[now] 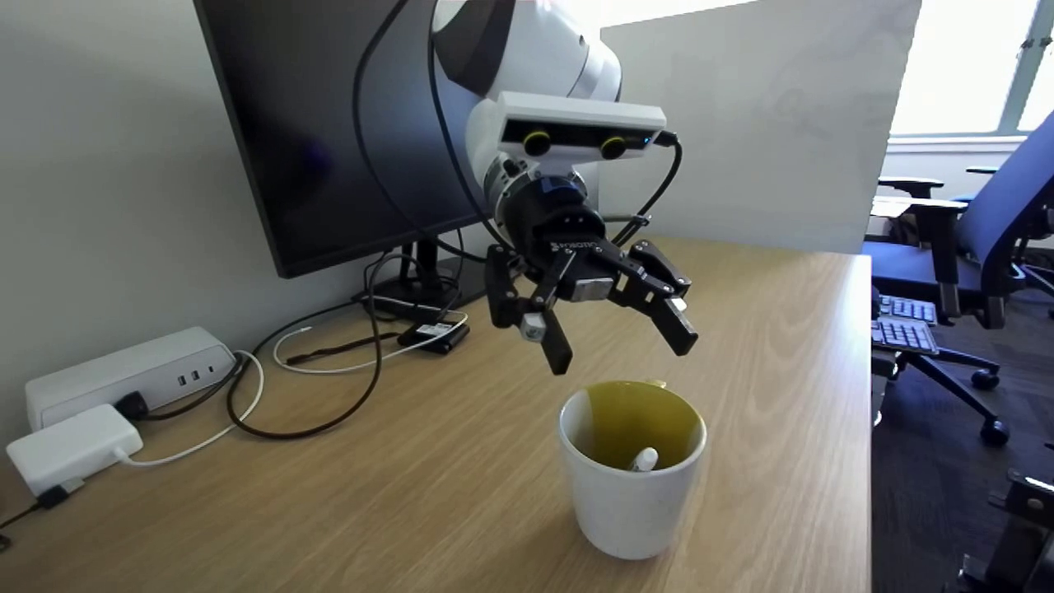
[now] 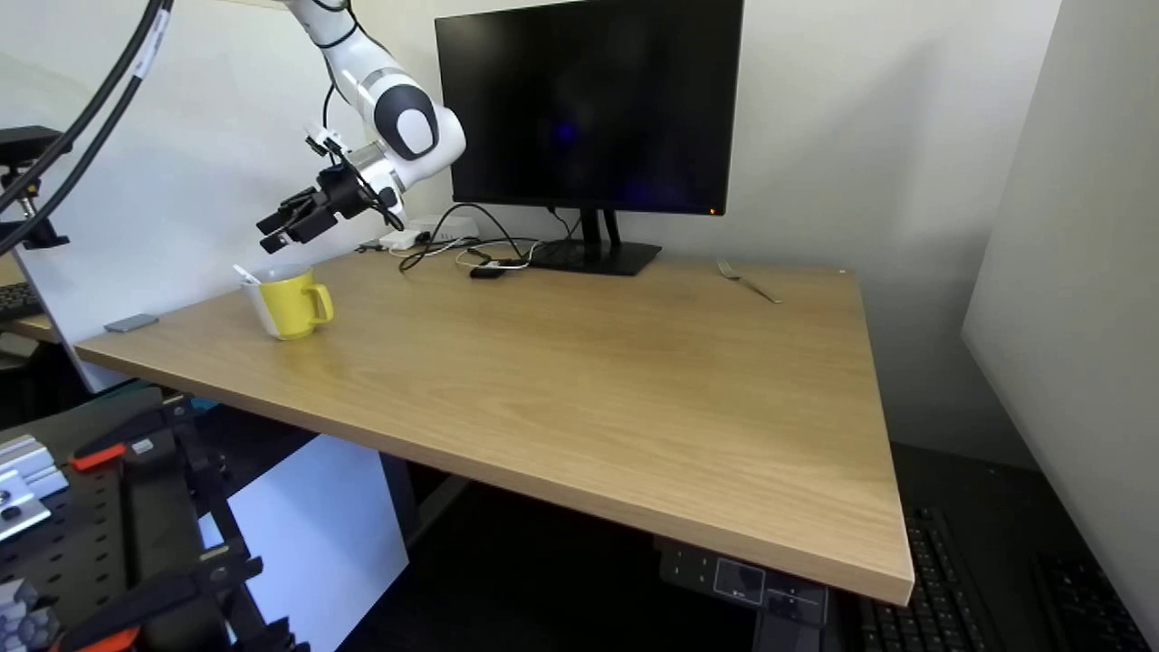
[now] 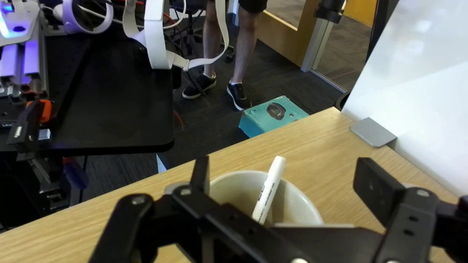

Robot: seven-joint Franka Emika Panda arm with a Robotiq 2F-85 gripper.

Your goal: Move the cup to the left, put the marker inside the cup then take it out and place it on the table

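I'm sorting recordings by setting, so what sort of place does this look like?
Most likely an office or office-like workspace: a large black flat-screen monitor stands on a light-brown wood-grain desk, and a blue-and-black wheeled chair shows past the desk's edge.

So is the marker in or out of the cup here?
In: the marker leans inside the cup, its white end poking out the top in an exterior view.

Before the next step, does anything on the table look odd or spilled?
Perhaps the fork near the wall: cutlery seems unusual on a table with a monitor. The cup stands upright; no spill shows.
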